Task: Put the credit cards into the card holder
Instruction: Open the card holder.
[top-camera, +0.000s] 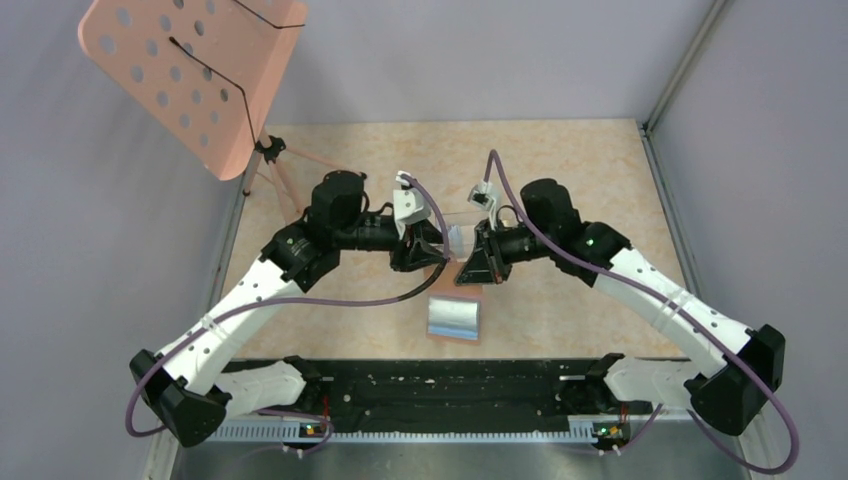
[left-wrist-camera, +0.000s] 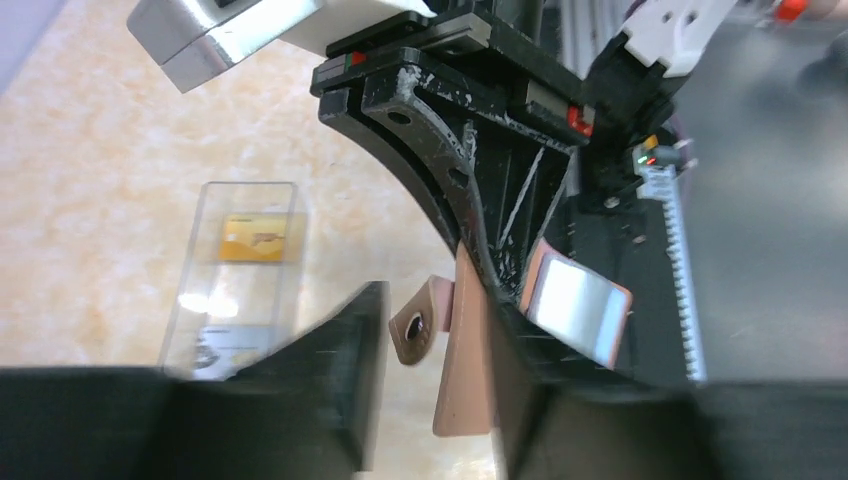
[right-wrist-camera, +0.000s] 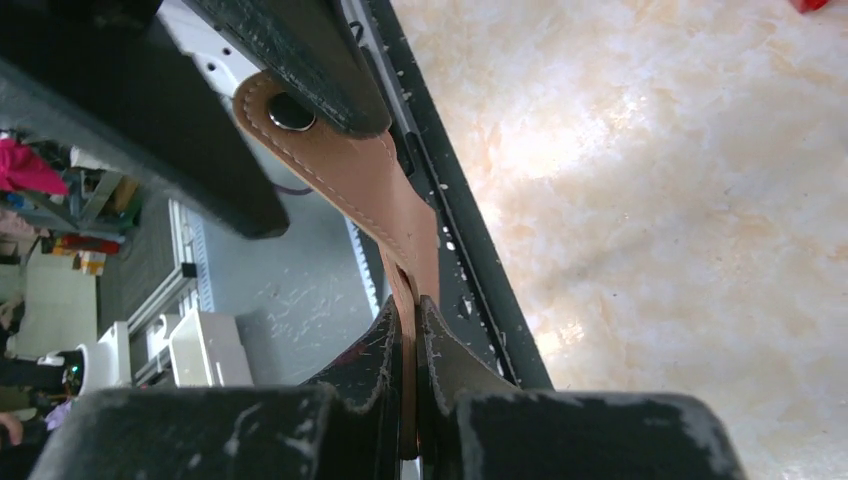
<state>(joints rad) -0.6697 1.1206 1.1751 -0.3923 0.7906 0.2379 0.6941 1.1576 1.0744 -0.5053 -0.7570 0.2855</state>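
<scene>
The tan card holder (right-wrist-camera: 345, 170) hangs clamped edge-on in my shut right gripper (right-wrist-camera: 410, 345), above the table's middle (top-camera: 478, 265). Its snap strap (left-wrist-camera: 415, 330) and one flap (left-wrist-camera: 465, 360) hang between the fingers of my left gripper (left-wrist-camera: 440, 320). That gripper is open, with the flap close to its right finger. A yellow-orange card (left-wrist-camera: 252, 240) and a pale card (left-wrist-camera: 225, 345) lie in a clear plastic box (left-wrist-camera: 200, 230) on the table beyond. In the top view the left gripper (top-camera: 420, 252) faces the right one, with the clear box (top-camera: 455, 228) behind them.
The card holder's flat panel with a reddish-tan rim and a pale shiny face (top-camera: 455, 318) hangs in the air in front of the grippers and shows in the left wrist view (left-wrist-camera: 578, 305). A pink perforated stand (top-camera: 190, 70) stands at the back left. A black rail (top-camera: 450, 385) runs along the near edge.
</scene>
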